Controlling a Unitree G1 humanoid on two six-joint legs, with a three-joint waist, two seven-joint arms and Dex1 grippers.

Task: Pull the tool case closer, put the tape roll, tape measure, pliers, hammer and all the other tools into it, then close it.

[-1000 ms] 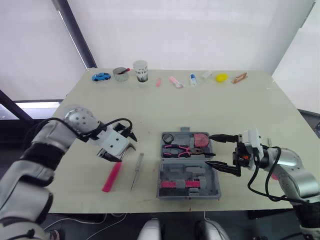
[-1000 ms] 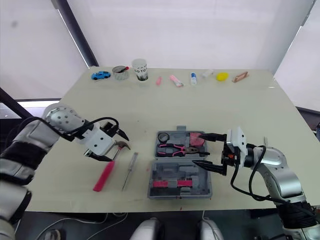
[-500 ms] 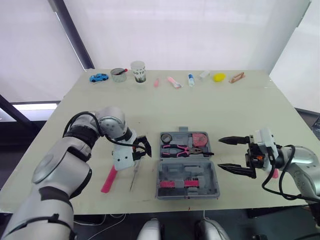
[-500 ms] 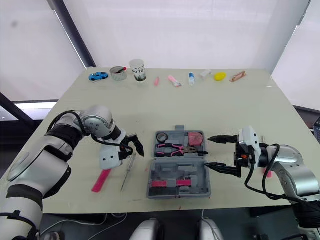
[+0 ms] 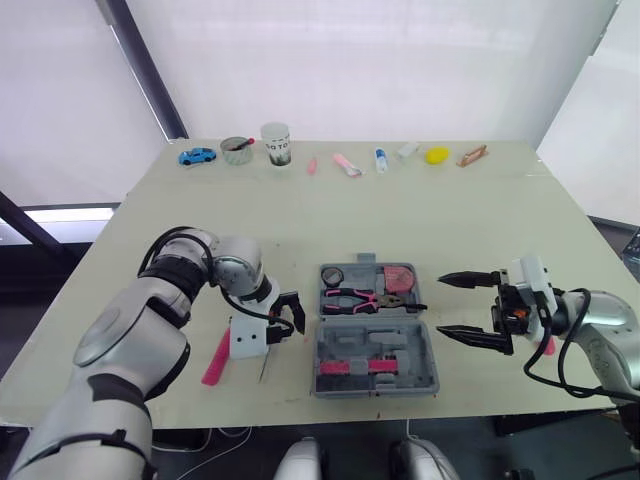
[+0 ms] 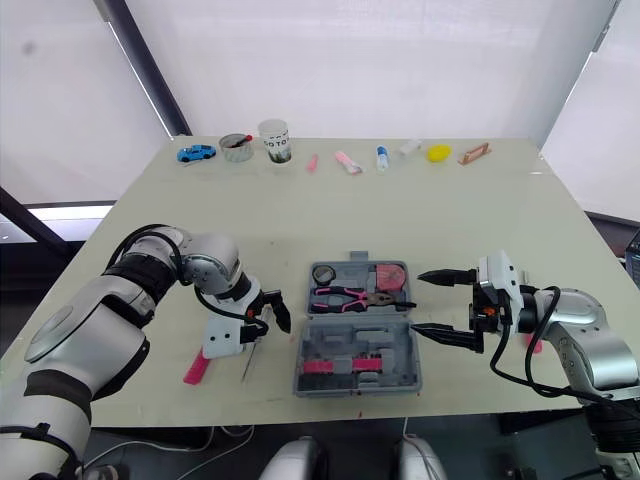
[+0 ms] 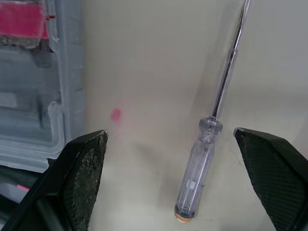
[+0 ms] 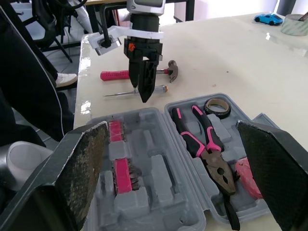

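Observation:
The grey tool case (image 5: 378, 352) lies open near the table's front edge. Its far half holds the tape roll (image 5: 335, 275), the pink-handled pliers (image 5: 362, 298) and the pink tape measure (image 5: 402, 279). Left of the case lies a clear-handled screwdriver (image 7: 199, 169), with the pink-handled hammer (image 8: 126, 74) beyond it. My left gripper (image 5: 284, 325) points down just over the screwdriver, open, one finger on each side of the handle and apart from it. My right gripper (image 5: 440, 304) hovers open at the case's right side, holding nothing.
Along the far edge stand a blue toy car (image 5: 197, 156), a small bowl (image 5: 238, 149), a cup (image 5: 277, 143), some small pink and white items and a yellow object (image 5: 437, 155). A pink item (image 5: 546, 347) lies by my right arm.
My left gripper has swung from over the hammer toward the case and come down over the screwdriver. My right gripper drew back from the case to the right, then stayed still.

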